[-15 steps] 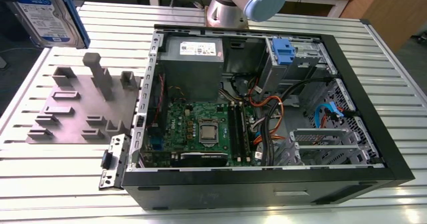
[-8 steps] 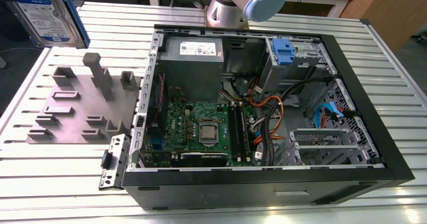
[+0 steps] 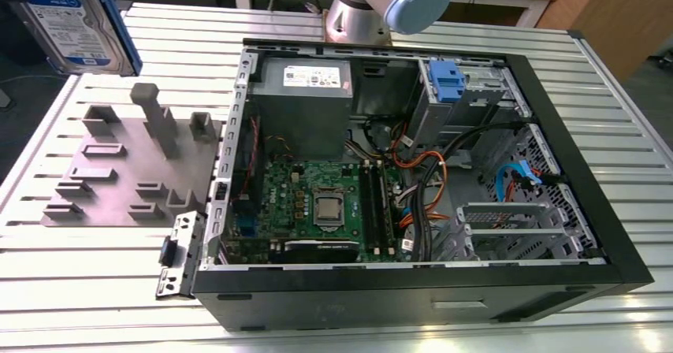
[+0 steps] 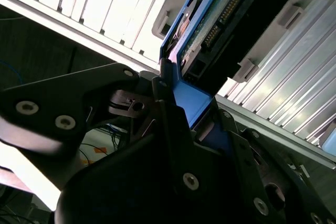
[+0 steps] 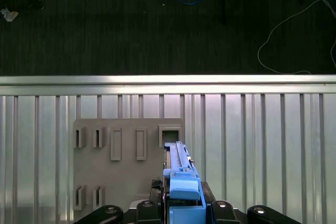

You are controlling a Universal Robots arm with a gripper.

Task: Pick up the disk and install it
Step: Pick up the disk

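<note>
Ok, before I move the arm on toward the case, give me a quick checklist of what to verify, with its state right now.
1. Grip on the disk: ok; the gripper has its fingers shut on the blue carrier frame in both wrist views.
2. Clearance from the grey fixture: ok; the exterior view shows the disk lifted apart from it.
3. Access to the computer case: ok; side panel off.
4. Room in the drive bay: ok; its metal cage is open and empty.
5. Clearance from the cables: cannot tell; they lie close beside the bay.
</note>
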